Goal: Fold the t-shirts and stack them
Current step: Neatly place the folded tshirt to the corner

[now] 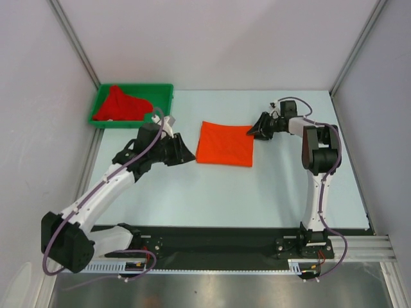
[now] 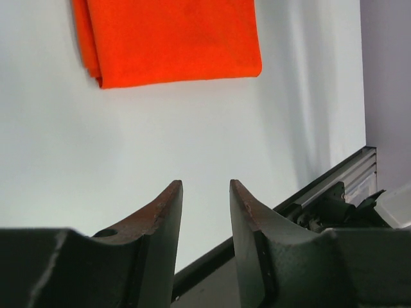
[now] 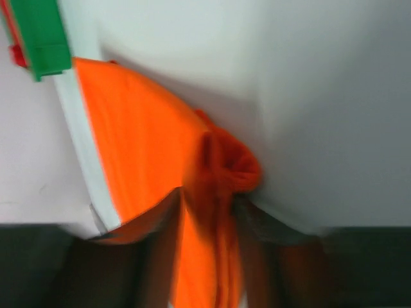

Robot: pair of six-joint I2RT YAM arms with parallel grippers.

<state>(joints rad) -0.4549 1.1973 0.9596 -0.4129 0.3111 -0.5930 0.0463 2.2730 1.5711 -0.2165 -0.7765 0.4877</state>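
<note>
The bright orange t-shirt lies folded into a flat square at the table's middle. The deeper red t-shirt is heaped in the green tray at the back left. My left gripper is open and empty, just left of the orange t-shirt; its wrist view shows the open gripper over bare table with the folded orange t-shirt beyond. My right gripper is at the orange t-shirt's far right corner. In the blurred right wrist view it is closing on a bunched edge of orange t-shirt.
White walls and metal posts enclose the table. The black rail with both arm bases runs along the near edge. The green tray's corner shows in the right wrist view.
</note>
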